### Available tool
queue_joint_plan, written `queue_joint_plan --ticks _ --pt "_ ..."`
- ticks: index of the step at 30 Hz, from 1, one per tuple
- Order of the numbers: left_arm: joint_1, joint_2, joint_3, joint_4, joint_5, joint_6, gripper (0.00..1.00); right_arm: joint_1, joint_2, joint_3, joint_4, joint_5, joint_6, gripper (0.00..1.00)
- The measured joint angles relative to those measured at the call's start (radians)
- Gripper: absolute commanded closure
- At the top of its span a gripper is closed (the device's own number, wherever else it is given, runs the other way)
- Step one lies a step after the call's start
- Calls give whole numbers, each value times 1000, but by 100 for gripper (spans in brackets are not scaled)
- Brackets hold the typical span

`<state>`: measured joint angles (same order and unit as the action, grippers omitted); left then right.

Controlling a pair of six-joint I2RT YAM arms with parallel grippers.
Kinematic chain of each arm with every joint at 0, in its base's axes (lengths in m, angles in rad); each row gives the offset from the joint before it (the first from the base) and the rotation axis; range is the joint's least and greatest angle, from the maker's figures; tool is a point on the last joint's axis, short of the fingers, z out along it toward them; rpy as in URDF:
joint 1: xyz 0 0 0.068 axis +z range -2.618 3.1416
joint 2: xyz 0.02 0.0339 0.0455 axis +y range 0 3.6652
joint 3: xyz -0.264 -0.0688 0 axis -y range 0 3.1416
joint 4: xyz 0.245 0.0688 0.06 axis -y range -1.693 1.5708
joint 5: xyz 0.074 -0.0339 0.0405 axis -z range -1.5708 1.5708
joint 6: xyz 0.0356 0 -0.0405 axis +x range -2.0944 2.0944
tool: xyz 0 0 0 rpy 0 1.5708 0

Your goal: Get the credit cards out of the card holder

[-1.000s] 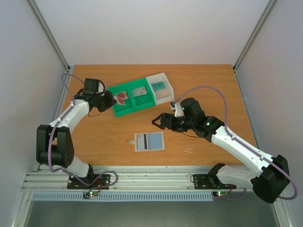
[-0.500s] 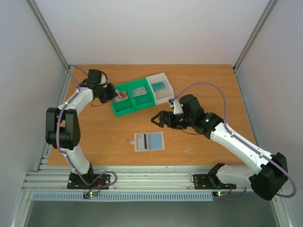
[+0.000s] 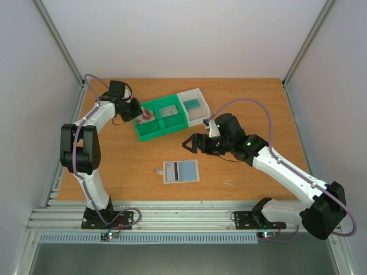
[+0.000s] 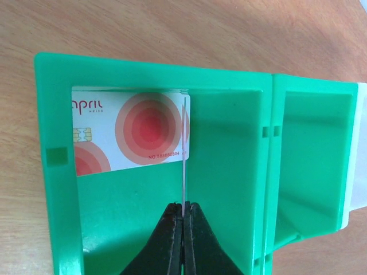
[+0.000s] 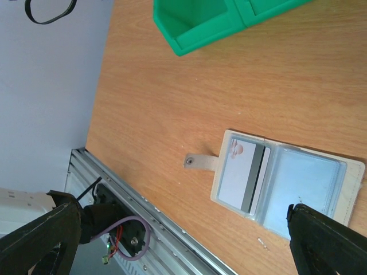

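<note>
Left end effector [image 4: 183, 211] is sitting over the left-hand compartment of the green two-compartment plastic tray [image 4: 155, 71]. Its fingers are pressed together, pinching a thin pale sheet [image 4: 184, 183] that is showing edge-on. That sheet is running straight ahead of the tips to the right end of a white plastic card with red concentric circles [image 4: 137, 132]. The card is showing its face at the far end of that compartment, ahead and left of the tips. Can't tell whether the edge is that card's own or a second one. Overhead, a grey rectangular card [image 3: 169, 110] is lying in the tray's other compartment, to the right of this end effector. A teal card [image 3: 192, 103] is lying in the white open plastic tray [image 3: 202, 95] further right, set against the green one

Right end effector [image 5: 183, 215] is hovering above the wooden bench [image 5: 172, 97] with fingers spread wide, gripping nothing. The flat pale beige card holder [image 5: 351, 183] is lying open on the bench below it. In the wrist view it is sitting between the two fingers, closer to the right one, touching neither. The pocket nearer its small snap tab [image 5: 200, 162] is holding a pale card with a dark stripe [image 5: 243, 175], and the other pocket is empty, showing only its light blue plastic [image 5: 304, 186]. Overhead, the holder is sitting on the arm-base side of this end effector, well apart from the green tray
</note>
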<state>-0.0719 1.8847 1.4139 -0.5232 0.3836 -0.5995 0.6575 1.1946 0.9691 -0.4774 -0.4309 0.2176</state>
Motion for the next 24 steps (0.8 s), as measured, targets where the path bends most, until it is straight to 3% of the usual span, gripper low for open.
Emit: queue_joint_plan --ticks 24 --pt "1 80 83 -32 -60 20 93 -2 47 12 -16 14 -17 1"
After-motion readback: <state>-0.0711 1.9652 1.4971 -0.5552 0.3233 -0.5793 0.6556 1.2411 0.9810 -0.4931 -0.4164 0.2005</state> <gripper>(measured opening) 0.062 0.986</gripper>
